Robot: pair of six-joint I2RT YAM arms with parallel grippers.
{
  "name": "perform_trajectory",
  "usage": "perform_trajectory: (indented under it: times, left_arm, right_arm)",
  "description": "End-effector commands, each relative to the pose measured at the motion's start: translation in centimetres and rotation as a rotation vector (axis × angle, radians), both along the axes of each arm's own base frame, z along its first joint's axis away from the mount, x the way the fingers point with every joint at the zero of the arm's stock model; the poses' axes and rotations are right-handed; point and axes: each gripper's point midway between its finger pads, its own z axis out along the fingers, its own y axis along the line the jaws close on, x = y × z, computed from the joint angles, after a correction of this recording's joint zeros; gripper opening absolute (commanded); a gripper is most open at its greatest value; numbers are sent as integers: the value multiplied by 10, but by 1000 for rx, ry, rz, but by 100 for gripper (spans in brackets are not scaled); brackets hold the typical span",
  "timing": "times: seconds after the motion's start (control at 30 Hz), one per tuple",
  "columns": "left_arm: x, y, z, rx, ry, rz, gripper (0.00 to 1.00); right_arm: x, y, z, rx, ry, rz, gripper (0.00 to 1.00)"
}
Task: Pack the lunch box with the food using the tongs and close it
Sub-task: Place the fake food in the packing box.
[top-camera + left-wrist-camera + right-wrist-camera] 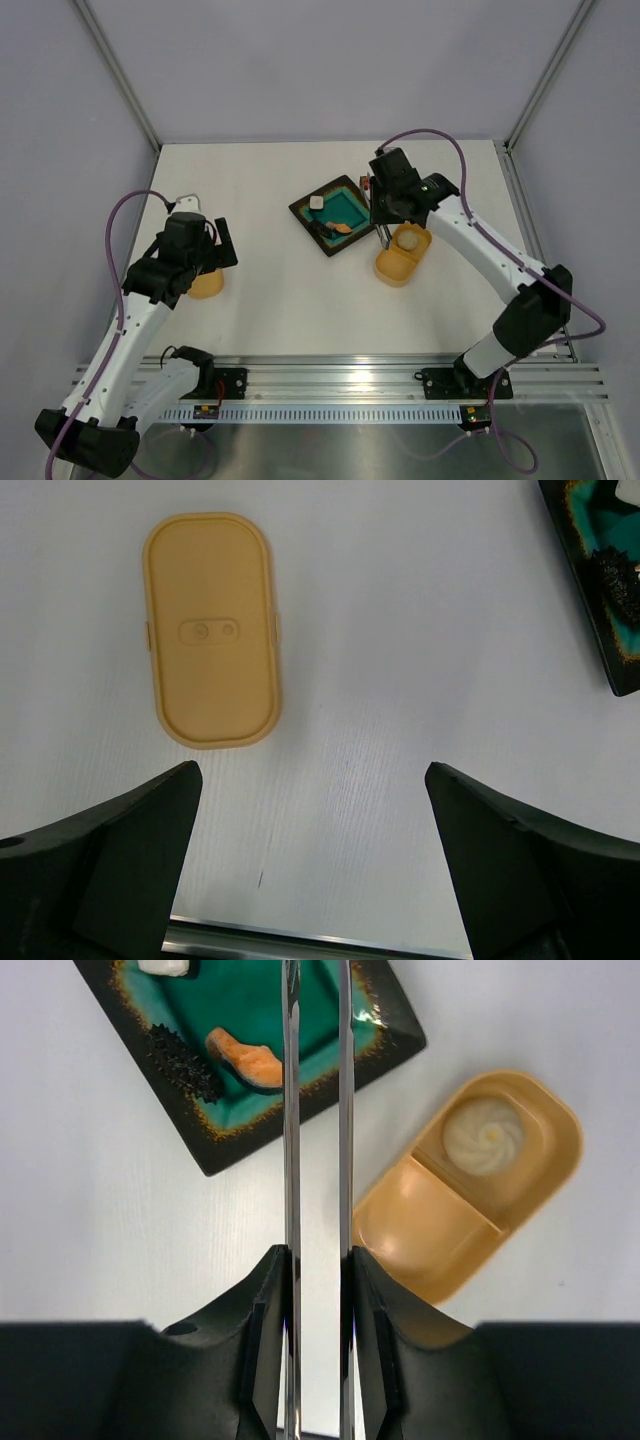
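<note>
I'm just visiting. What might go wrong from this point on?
1. The thin tongs are pinched only between the right arm's jaws, so they might twist or slip when squeezed on food.
2. The orange slice lies close beside the dark piece on the plate. The tongs may catch both or nudge one away.
3. The lid lies far from the lunch box, below the left arm's open jaws. It may go on crooked.

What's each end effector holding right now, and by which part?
The right end effector holds the tongs, its fingers pressing the two slim arms from outside, partway along them. The left end effector is open and holds nothing, above the lid.
</note>
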Motion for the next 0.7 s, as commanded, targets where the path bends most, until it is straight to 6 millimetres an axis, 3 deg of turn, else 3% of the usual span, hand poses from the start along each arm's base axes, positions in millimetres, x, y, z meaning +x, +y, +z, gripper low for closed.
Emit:
perform_trajectory:
  times: [0.0, 0.03, 0.07, 0.23, 0.33, 0.67]
  left_arm:
    - [8, -4, 14, -23, -59, -9, 99]
    - [9, -5, 14, -25, -61, -10, 99]
    - [9, -6, 14, -27, -62, -14, 99]
    - [13, -10, 13, -38, -59, -25, 99]
    - [16, -12, 12, -47, -57, -31, 99]
    - [18, -14, 12, -47, -52, -33, 99]
  right_arm:
    - [-17, -35, 16, -5, -35, -105, 8]
    - [-24, -45, 24, 2, -57, -130, 8]
    - [-33, -54, 16, -13, -32, -149, 8]
    - [-59, -94, 17, -16, -20, -252, 8]
    - [-73, -112, 4, -39, 26, -293, 8]
    - [-96, -121, -17, -39, 107, -335, 9]
